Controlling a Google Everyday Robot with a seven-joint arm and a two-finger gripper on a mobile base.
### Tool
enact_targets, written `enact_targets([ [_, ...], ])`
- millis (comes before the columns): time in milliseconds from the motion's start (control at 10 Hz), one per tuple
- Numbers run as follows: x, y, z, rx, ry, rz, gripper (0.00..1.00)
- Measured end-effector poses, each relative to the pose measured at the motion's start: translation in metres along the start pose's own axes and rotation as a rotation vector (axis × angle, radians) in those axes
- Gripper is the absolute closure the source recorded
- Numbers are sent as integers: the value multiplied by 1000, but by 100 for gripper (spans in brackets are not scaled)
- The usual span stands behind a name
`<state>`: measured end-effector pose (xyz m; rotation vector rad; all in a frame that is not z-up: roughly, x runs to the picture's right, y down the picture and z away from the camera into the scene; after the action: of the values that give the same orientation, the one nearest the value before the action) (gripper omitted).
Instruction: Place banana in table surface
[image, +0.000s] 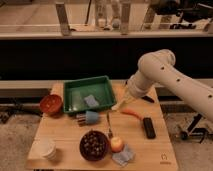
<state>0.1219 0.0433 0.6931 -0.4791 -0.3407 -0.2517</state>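
The banana (119, 105), slim and pale yellow, hangs tilted from my gripper (126, 96), well above the light wooden table surface (65, 131). It is right beside the right rim of the green tray (86, 83). The gripper is shut on the banana's upper end. My white arm (165, 75) reaches in from the right. The small dark logo (163, 157) marks the table's front right corner.
An orange carrot (132, 113) and a black remote (148, 127) lie right of the banana. A fork (108, 125), a blue cup (91, 117), a dark bowl (93, 145), an apple (117, 145), a white cup (47, 148) and a red bowl (51, 104) are on the table.
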Motion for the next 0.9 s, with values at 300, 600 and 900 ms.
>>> enact_targets([
  [300,25,8,42,-19,-21,13,100],
  [600,56,22,81,-50,-34,38,100],
  [900,72,36,114,-103,-62,63,100],
])
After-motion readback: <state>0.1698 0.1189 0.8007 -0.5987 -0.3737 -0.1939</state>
